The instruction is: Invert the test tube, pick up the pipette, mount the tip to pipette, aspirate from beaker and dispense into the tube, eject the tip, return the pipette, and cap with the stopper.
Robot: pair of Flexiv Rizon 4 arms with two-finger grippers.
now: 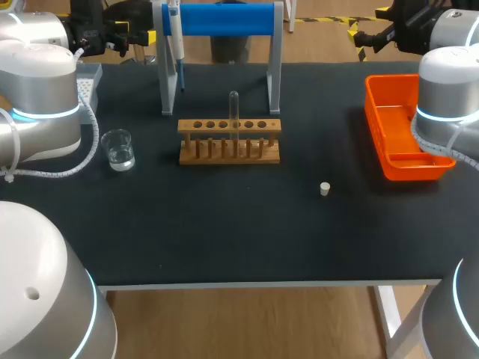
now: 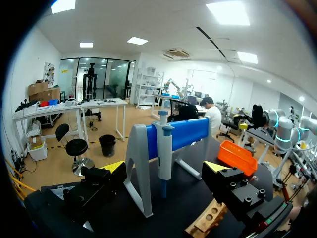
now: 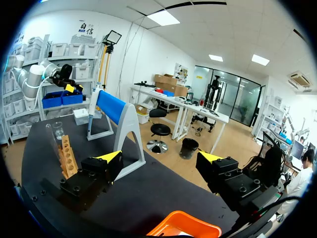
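Wooden rack (image 1: pixel 229 140) holds the tube (image 1: pixel 233 112), rounded end up; we judge nothing begun yet. Pipette (image 1: pixel 175 37) hangs on its blue stand (image 1: pixel 224 19). Beaker (image 1: pixel 118 148) and stopper (image 1: pixel 325 188) sit apart on the surface (image 1: pixel 224 232). Left hand (image 2: pixel 164 167) and right hand (image 3: pixel 161 157) both gape wide, empty.

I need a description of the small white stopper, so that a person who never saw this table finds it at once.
On the black table, find the wooden test tube rack in the middle and the orange plastic tray on the right. Between them, nearer the front edge, sits the small white cylindrical stopper, alone and touching nothing.
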